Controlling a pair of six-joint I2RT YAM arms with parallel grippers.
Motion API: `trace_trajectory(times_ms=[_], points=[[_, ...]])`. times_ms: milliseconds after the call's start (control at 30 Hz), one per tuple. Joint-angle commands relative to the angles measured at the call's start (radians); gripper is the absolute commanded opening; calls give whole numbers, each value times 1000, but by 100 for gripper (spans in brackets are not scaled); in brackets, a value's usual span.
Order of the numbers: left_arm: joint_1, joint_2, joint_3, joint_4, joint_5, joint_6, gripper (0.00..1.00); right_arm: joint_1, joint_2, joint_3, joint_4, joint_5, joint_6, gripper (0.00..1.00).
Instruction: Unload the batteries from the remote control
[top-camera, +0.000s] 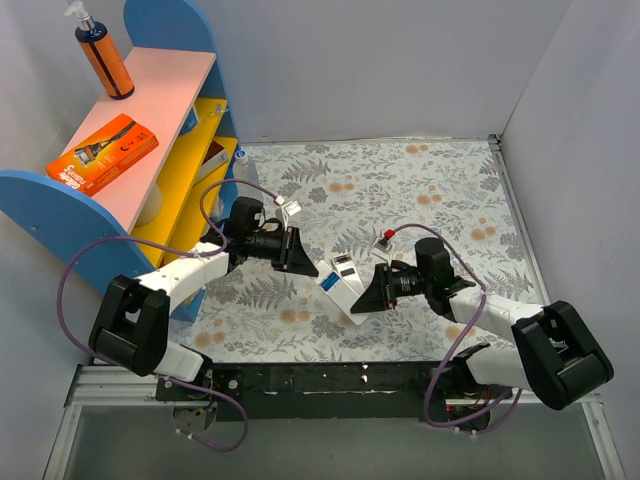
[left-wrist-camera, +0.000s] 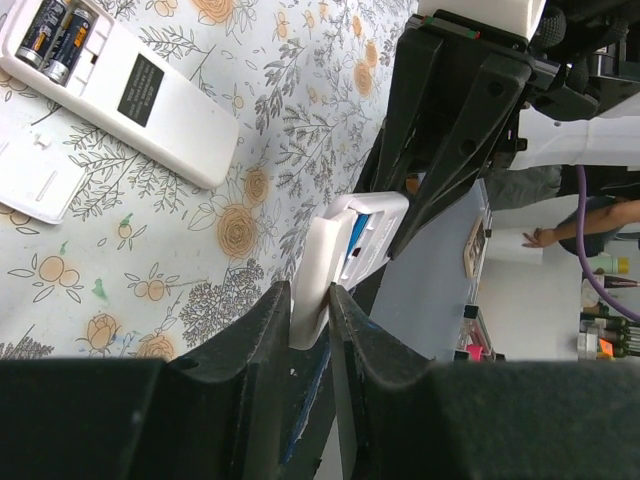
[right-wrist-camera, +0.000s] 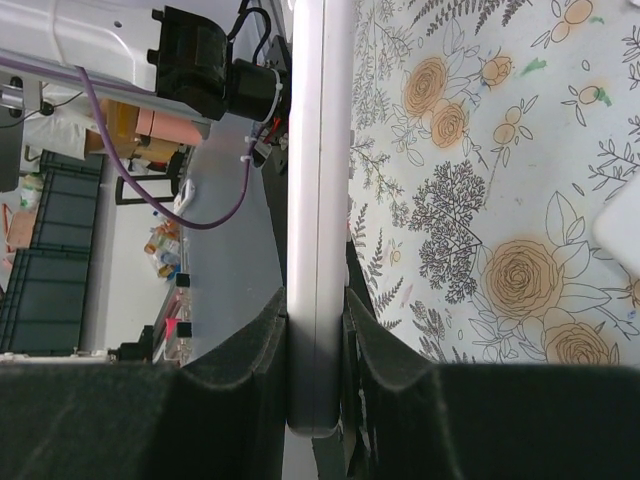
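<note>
Centre-front, remote (top-camera: 345, 300) clamped at both ends: left gripper (left-wrist-camera: 311, 305) one end, right gripper (right-wrist-camera: 318, 330) other.

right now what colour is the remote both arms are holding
White remote, with a blue patch; it shows best in the top external view.

Near the desk's (top-camera: 420, 190) front middle, the remote (top-camera: 338, 291) spans between the left pincer (left-wrist-camera: 310, 300) and the right pincer (right-wrist-camera: 318, 310). Behind it a second remote (left-wrist-camera: 150, 100) lies on the desk, two batteries (left-wrist-camera: 55, 38) inside, a cover (left-wrist-camera: 30, 175) beside it.
</note>
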Motion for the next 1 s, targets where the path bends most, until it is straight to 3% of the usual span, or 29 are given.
trace_trajectory(times_ms=[0,600,800,967], points=[[2,9,31,-4,10,19,1,-2,-46,11,-23,-13,-28,1],[4,49,56,-56,-166,4,0,-78,-108,59,-317,108,-172,1],[2,98,72,-150,-413,12,0,-87,-174,100,-462,363,-184,1],[4,124,71,-174,-490,15,0,-87,-220,100,-468,481,-167,1]])
